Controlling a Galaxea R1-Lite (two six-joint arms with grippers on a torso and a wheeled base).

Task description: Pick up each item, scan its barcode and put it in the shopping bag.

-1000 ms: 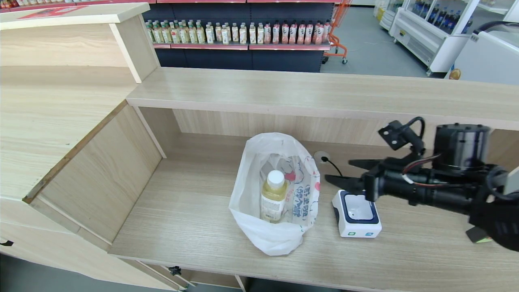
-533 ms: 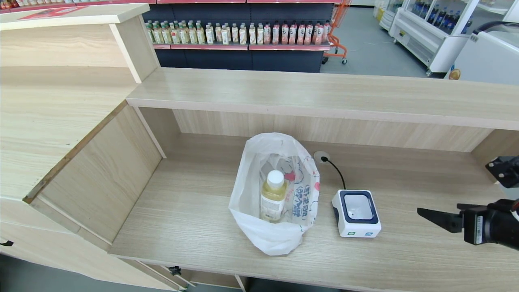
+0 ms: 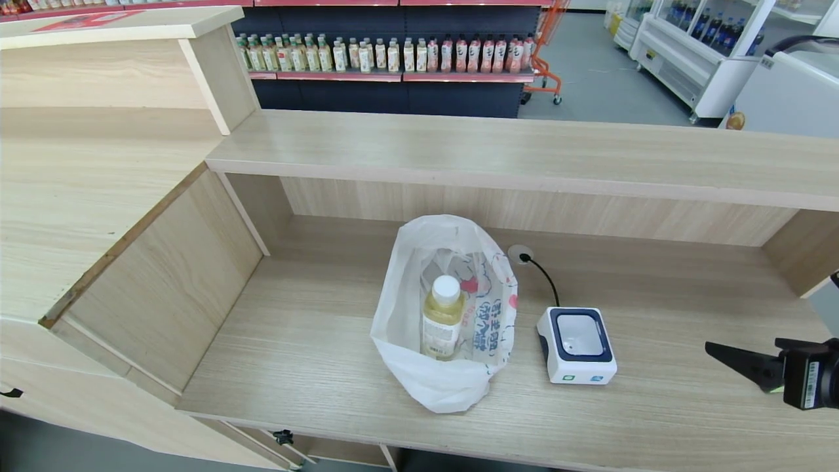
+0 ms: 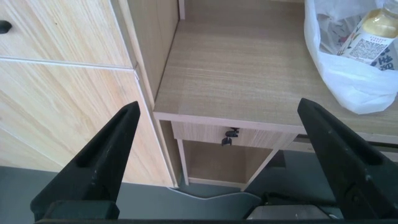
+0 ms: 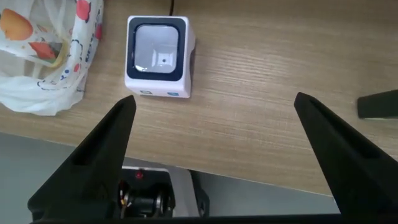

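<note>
1. Wood-laminate counter: a lower work surface set back under a raised ledge.
2. White printed plastic shopping bag: it stands near the middle of the work surface with its mouth open upward.
3. Task item: 1 bottle of pale yellow drink with a white cap stands upright inside the shopping bag. Its label faces the head camera. The barcode cannot be made out.
4. White scanner: its dark-framed window faces up. It sits just beside the shopping bag on the robot's right, with a narrow gap between them. A black cable runs from its rear to a round port in the work surface.
5. The right gripper has its claw spread wide with nothing between the fingers. It is held above the counter's front edge, to the right of the scanner and well apart from the shopping bag. In the head view 1 dark finger points toward the scanner.
6. The left gripper also has its claw spread wide and is empty. It is held high, off the counter's left front corner, facing a drawer front under the work surface.
7. A dark object lies on the counter to the right of the scanner. I cannot tell what it is.
8. Background: a store shelf carries rows of bottled drinks, and display freezers stand to the right.
</note>
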